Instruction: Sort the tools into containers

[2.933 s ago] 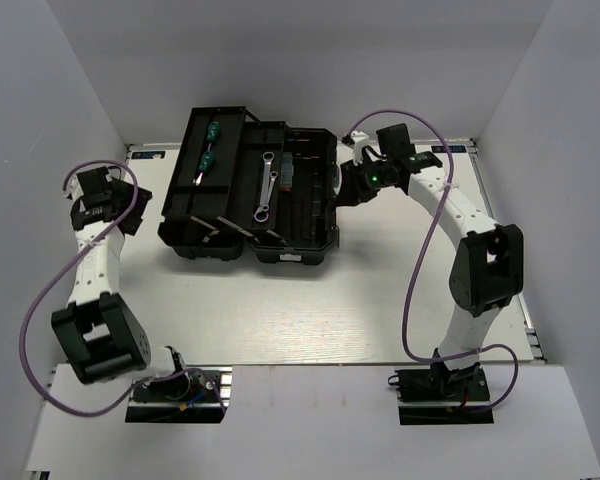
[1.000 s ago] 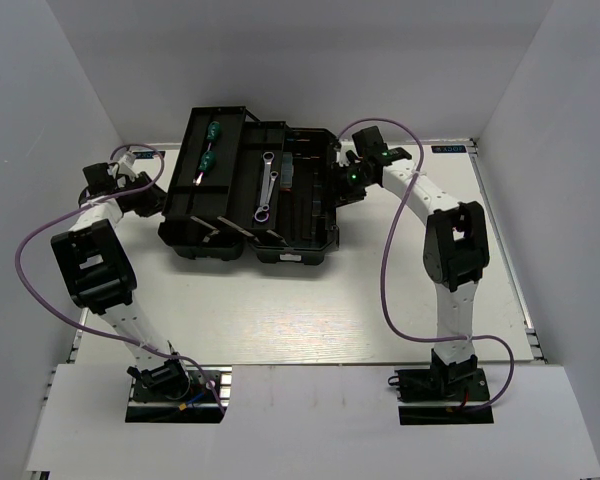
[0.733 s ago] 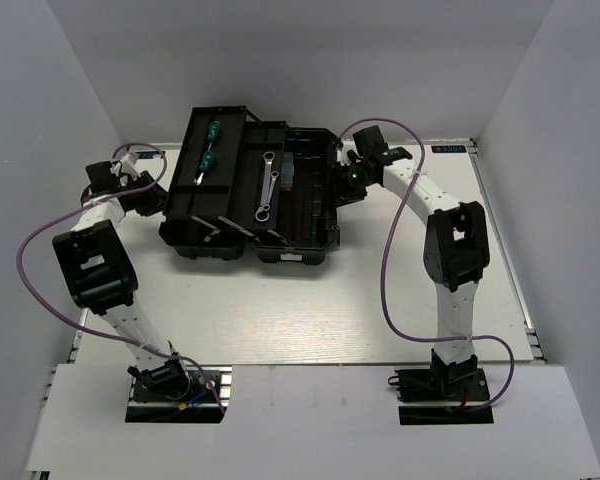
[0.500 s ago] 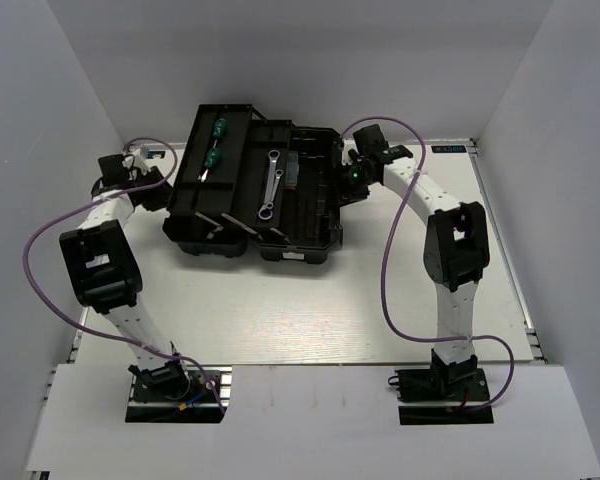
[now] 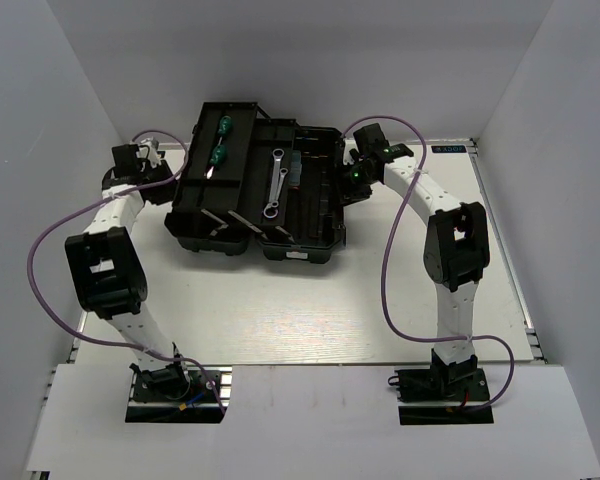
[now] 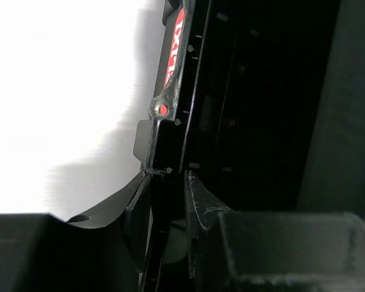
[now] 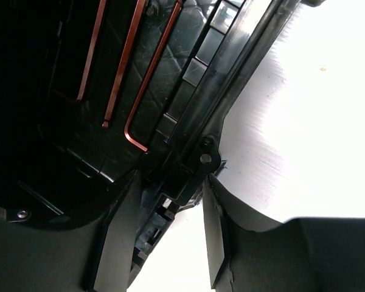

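The black toolbox (image 5: 298, 250) lies open at the back of the table. Two green-handled screwdrivers (image 5: 221, 140) lie in its left tray and silver wrenches (image 5: 274, 185) in the middle tray. In the right wrist view, thin L-shaped hex keys (image 7: 151, 67) rest on the floor of the toolbox (image 7: 243, 55). My left gripper (image 5: 168, 182) (image 6: 168, 176) is shut on the toolbox's left wall (image 6: 170, 91), one finger on each side. My right gripper (image 5: 352, 185) (image 7: 170, 177) is shut on the right rim, beside a hinge pin (image 7: 205, 159).
White walls close the table in on the left, the back and the right. The arm bases (image 5: 175, 390) stand at the near edge. Purple cables (image 5: 40, 270) loop beside both arms. White table (image 5: 310, 320) lies in front of the toolbox.
The toolbox has slid right and toward the back wall, turning slightly. My left gripper moved right with it. The right gripper opened slightly and moved down.
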### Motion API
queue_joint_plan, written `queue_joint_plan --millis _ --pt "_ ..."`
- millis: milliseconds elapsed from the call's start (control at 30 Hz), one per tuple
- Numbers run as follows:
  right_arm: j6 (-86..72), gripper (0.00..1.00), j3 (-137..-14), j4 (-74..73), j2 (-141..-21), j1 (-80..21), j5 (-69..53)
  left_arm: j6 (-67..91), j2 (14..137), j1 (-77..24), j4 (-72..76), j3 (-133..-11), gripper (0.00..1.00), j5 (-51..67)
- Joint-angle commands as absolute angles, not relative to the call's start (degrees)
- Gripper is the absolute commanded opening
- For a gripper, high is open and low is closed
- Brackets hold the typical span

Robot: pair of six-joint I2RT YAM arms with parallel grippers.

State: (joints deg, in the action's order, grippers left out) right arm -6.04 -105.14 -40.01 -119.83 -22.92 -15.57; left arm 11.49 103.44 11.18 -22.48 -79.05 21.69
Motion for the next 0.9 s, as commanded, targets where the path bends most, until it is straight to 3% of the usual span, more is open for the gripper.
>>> queue_joint_plan --millis 0,867 --pt "-3.5 0.00 -105.7 -39.1 -120.5 -27.4 -22.9 18.6 93.7 2.4 -20.2 -84.6 0.00 41.2" --pt "-2.2 0.00 -108.2 -42.4 -121.9 -29.4 -24.2 27.8 93.2 -12.6 -16.3 -94.0 0.00 39.6"
